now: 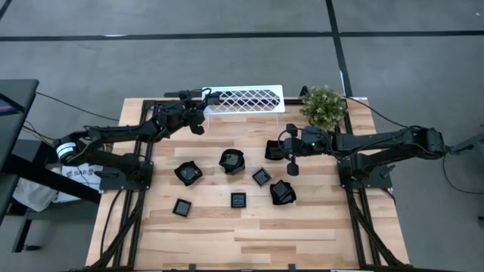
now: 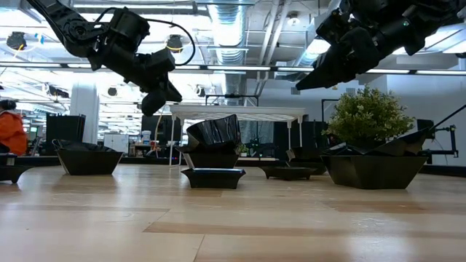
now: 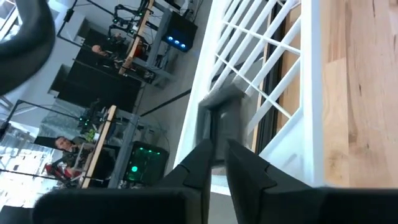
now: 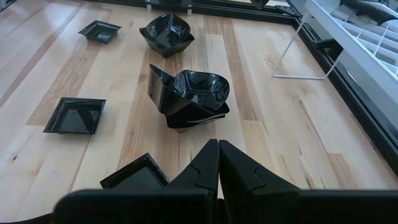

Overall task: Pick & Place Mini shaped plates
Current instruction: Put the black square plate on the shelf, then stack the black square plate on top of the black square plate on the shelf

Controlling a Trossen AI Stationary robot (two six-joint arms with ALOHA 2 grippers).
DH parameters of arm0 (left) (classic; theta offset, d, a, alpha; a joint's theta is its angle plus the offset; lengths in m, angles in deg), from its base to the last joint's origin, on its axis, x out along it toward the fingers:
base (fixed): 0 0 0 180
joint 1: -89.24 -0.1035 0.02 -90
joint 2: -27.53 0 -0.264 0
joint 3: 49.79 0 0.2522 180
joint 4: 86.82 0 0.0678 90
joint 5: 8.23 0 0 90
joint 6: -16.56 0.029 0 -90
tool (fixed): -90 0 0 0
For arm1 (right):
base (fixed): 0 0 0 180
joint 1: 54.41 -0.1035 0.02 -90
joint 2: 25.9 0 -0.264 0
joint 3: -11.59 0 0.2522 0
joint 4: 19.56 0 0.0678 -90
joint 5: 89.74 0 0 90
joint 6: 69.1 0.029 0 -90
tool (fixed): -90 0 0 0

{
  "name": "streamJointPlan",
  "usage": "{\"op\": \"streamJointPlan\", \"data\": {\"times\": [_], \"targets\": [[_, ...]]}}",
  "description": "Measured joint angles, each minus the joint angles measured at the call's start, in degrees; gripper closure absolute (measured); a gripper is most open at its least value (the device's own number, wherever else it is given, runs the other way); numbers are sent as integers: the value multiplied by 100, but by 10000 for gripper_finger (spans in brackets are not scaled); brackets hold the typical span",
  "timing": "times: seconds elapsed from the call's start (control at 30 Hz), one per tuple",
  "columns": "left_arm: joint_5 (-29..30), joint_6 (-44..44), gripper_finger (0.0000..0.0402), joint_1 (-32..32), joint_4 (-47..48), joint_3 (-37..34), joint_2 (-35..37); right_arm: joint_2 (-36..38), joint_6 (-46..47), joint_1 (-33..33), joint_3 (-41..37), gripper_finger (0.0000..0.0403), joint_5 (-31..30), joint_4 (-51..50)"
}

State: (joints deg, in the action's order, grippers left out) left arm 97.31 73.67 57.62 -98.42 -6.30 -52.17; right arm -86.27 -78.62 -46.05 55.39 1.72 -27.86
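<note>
Right gripper point(image 4: 217, 163) is what sits closest to the lens, fingers pressed together with nothing between them, hanging above the table point(image 1: 227, 234) just right of the stack point(image 4: 189, 99), which is two or three deep plates nested crookedly. Taking that stack as the landmark: a deep plate point(image 4: 165, 32) lies just past it on the left-arm side, a flat square point(image 4: 75, 116) sits toward the front edge, another flat one point(image 4: 134, 175) is right under the right fingers, and a further flat plate point(image 4: 100, 30) is out at the far front-left. Left gripper point(image 3: 216, 163) is well behind the stack at the rack point(image 1: 243, 99), up off the wood, fingers nearly closed and holding nothing. So I'd say we're between picks: neither arm has a plate. Next move probably needs the right fingers to spread first, then drop onto a rim. Those angled rims look slippery, so a square-on grab matters.
</note>
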Motion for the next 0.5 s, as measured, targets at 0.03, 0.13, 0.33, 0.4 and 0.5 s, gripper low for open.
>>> {"op": "streamJointPlan", "data": {"times": [0.03, 0.13, 0.33, 0.4, 0.5], "targets": [[-37, -74, 350, 0, -6, 0, 0, -1, 0, 0, 0, 397, 0, 0], [-60, -367, 338, 0, -43, 0, 0, 0, 13, 0, 0, 397, 0, -23], [-11, -467, 318, 0, -49, 0, 1, -1, 48, 0, 0, 397, 0, -75], [176, -460, 316, 8, -70, 0, 40, 1, 58, 0, 0, 397, 0, -73], [712, -455, 315, 96, -143, -2, 243, 1, 59, -2, 0, 397, 0, -75]]}}
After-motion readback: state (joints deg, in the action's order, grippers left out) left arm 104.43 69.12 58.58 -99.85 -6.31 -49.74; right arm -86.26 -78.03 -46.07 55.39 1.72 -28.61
